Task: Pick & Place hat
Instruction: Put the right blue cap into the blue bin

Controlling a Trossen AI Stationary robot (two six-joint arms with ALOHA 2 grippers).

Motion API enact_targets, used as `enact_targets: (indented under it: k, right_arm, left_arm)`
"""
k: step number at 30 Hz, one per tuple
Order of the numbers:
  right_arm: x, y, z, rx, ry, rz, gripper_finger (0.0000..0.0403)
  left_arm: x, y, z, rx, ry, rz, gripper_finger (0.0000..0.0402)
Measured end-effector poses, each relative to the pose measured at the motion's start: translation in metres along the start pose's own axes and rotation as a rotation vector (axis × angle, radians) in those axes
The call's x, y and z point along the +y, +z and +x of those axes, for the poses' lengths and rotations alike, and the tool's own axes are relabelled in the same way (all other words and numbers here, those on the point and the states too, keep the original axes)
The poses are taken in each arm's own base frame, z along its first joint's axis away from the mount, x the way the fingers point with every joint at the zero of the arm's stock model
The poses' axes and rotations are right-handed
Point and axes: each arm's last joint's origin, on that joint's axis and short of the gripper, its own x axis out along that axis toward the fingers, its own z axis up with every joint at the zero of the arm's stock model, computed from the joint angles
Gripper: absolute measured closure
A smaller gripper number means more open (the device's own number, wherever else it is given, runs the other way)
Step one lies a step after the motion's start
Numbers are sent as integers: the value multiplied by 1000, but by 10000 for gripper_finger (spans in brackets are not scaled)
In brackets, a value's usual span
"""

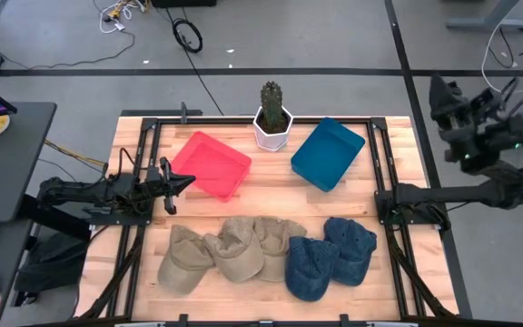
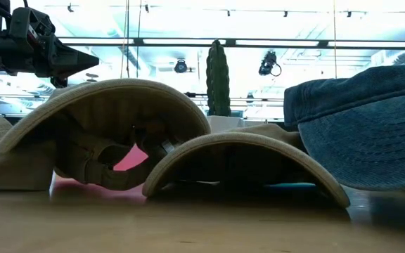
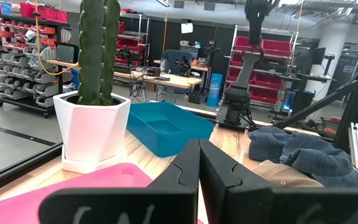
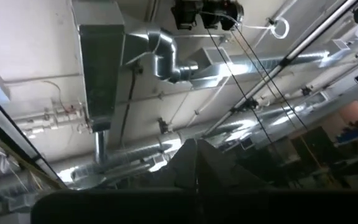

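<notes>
Below and ahead of the left gripper (image 1: 187, 180), fingers pressed together and empty, five hats (image 1: 266, 254) lie untouched; both trays (image 1: 212, 164) hold nothing, so all remains.

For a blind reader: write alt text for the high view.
Five fabric caps, three tan and two blue denim, line the wooden table's near edge. Behind sit a red tray, potted cactus and blue tray; the left claw is shut.

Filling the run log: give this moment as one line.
left gripper: shut, empty, by red tray | right gripper: shut, raised off-table | hats: three tan, two denim, front row | blue tray: empty
</notes>
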Motion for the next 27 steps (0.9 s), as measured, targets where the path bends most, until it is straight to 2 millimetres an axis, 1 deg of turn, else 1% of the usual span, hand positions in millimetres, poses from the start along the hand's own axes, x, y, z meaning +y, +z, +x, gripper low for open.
enact_targets:
  k: [5, 8, 11, 19, 27]
  right_arm:
    - [9, 19, 20, 38, -51, -56, 387]
    - [13, 30, 27, 79, -54, -109, 387]
    - [15, 34, 31, 152, -59, -166, 387]
    - [17, 19, 41, 256, -67, -218, 387]
    - [16, 0, 45, 379, -106, -109, 387]
  left_arm:
    - [0, 0, 0, 0, 0, 0, 396]
    - [0, 0, 0, 0, 0, 0, 396]
    - [0, 0, 0, 0, 0, 0, 396]
    - [0, 0, 0, 0, 0, 0, 396]
    - [0, 0, 0, 0, 0, 0, 396]
